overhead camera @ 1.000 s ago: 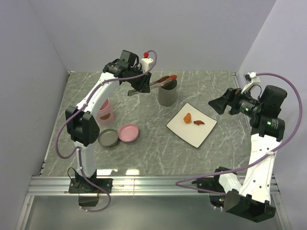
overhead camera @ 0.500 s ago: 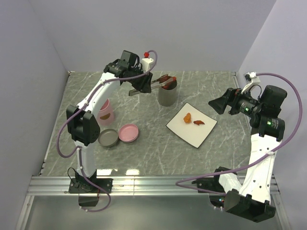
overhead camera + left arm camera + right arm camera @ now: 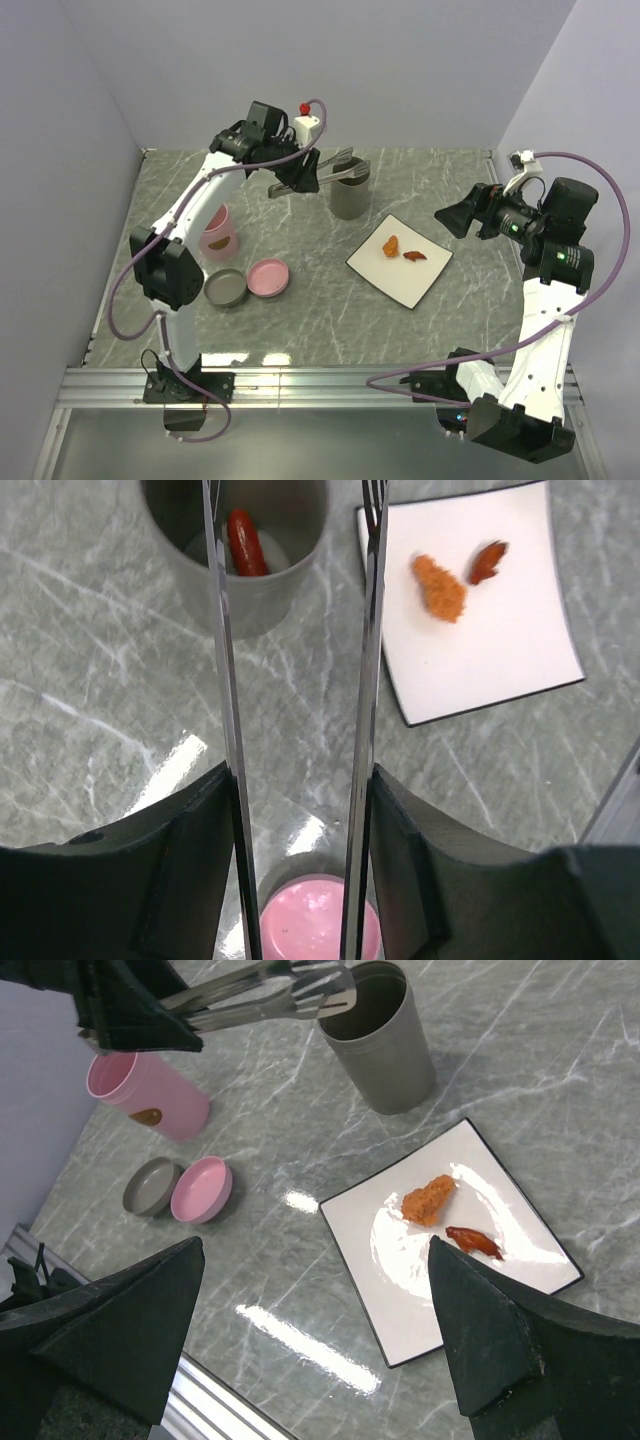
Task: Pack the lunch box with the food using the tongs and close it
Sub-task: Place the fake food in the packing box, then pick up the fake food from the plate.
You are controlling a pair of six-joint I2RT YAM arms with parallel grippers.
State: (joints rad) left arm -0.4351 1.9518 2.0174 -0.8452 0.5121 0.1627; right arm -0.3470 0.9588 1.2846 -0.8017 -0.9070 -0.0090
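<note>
Left gripper (image 3: 300, 780) is clamped on the tongs (image 3: 225, 660), one finger pressed to the outside of each thin arm. The hold looks light, since the two arms stand well apart and nothing is between their tips. Those tips hang over the rim of the grey cup (image 3: 255, 600), at 12 o'clock on the table in the overhead view. The red sausage (image 3: 243, 542) already lies inside the cup, so the spread most likely serves to let food go.

On the white plate (image 3: 500, 650), at 4 o'clock from the cup, an orange fried piece (image 3: 440, 587) and a smaller red-brown piece (image 3: 487, 560) wait, just beside each other. The pink cup (image 3: 220, 230) stands at 9 o'clock on the table, with the grey lid (image 3: 227, 288) and pink lid (image 3: 268, 277) at 6 o'clock from it, off so the cups can be filled.

The left arm reaches up and far forward, with its wrist bent down toward the cup. The right gripper (image 3: 315, 1245) hovers at 3 o'clock with its jaws spread wide and empty, its elbow folded back, apparently kept out of the way.
</note>
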